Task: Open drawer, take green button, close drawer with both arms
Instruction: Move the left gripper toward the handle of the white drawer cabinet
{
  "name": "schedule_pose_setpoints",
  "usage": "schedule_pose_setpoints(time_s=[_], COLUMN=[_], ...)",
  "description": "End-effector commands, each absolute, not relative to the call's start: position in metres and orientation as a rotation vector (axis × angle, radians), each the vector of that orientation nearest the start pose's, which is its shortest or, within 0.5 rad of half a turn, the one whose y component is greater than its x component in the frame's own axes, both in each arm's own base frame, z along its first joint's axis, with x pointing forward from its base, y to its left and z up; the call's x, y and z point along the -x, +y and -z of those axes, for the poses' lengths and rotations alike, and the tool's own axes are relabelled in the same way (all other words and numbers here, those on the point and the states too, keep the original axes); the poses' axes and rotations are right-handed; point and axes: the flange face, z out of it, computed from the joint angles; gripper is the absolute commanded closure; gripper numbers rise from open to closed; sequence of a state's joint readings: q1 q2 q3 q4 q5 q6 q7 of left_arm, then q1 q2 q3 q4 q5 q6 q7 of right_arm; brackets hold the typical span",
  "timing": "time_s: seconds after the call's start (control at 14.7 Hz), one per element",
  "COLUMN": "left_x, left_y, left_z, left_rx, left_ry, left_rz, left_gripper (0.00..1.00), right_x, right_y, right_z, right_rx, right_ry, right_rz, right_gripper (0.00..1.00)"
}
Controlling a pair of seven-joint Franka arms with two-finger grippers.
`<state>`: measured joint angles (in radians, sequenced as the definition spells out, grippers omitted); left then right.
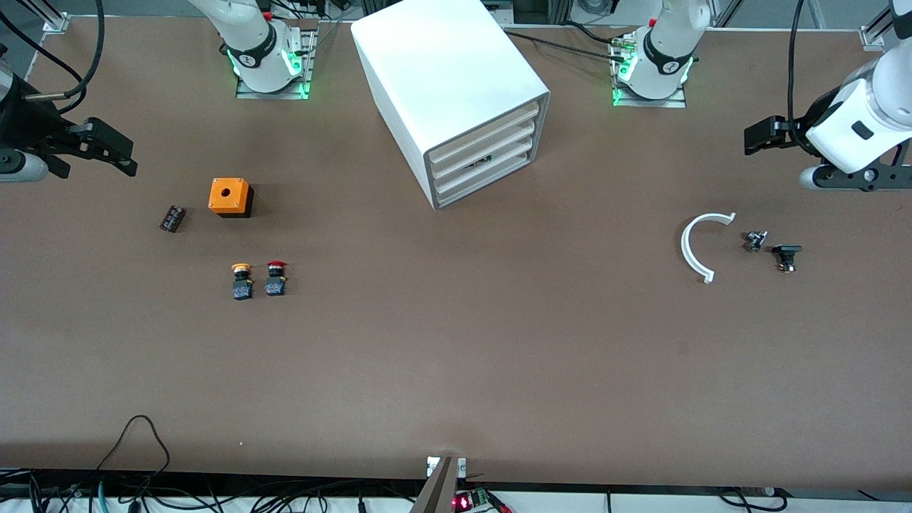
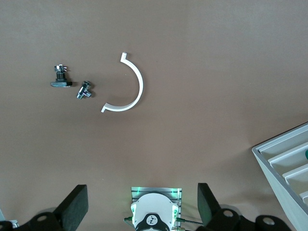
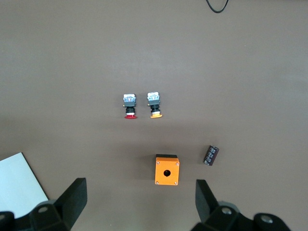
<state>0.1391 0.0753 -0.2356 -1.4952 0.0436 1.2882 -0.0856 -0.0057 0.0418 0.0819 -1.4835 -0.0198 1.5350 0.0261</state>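
Both arms wait high over a matte brown bench (image 1: 456,370), every drawer of the cabinet shut.

The glossy white box-shaped cabinet (image 1: 442,78) stands between the arm bases, its cream-fronted drawers (image 1: 484,153) stacked and pushed in; a bit of something green is in sight among them. Toward the right arm's end lie a square orange box with a round hole (image 1: 229,196), a small dark ribbed block (image 1: 172,218), a yellow-capped button (image 1: 241,280) and a red-capped button (image 1: 275,277) side by side. Toward the left arm's end lie a white plastic half-ring (image 1: 697,246) and two small metal fittings (image 1: 755,240), well apart from the cabinet. The left gripper (image 2: 139,202) and the right gripper (image 3: 139,199) are both spread wide, holding and touching nothing.
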Motion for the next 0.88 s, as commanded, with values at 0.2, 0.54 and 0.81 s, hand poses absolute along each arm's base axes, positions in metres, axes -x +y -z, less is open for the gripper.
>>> schedule_pose_setpoints(time_s=[0.2, 0.54, 0.81], left_x=[-0.556, -0.579, -0.579], left_y=[-0.038, -0.028, -0.025], left_z=[-0.602, -0.584, -0.577], left_rx=[3.106, 3.174, 3.171], left_ry=[-0.007, -0.055, -0.067], left_rz=[-0.313, -0.088, -0.114], left_gripper=[0.0, 0.0, 0.0], right_x=[-0.567, -0.57, -0.589], right_y=[0.043, 0.033, 0.03], right_z=[-0.647, -0.638, -0.592], right_rx=[3.164, 3.174, 3.17], right_ry=[-0.075, -0.1, -0.131], right_rz=[0.061, 0.039, -0.11], right_gripper=[0.0, 0.0, 0.0])
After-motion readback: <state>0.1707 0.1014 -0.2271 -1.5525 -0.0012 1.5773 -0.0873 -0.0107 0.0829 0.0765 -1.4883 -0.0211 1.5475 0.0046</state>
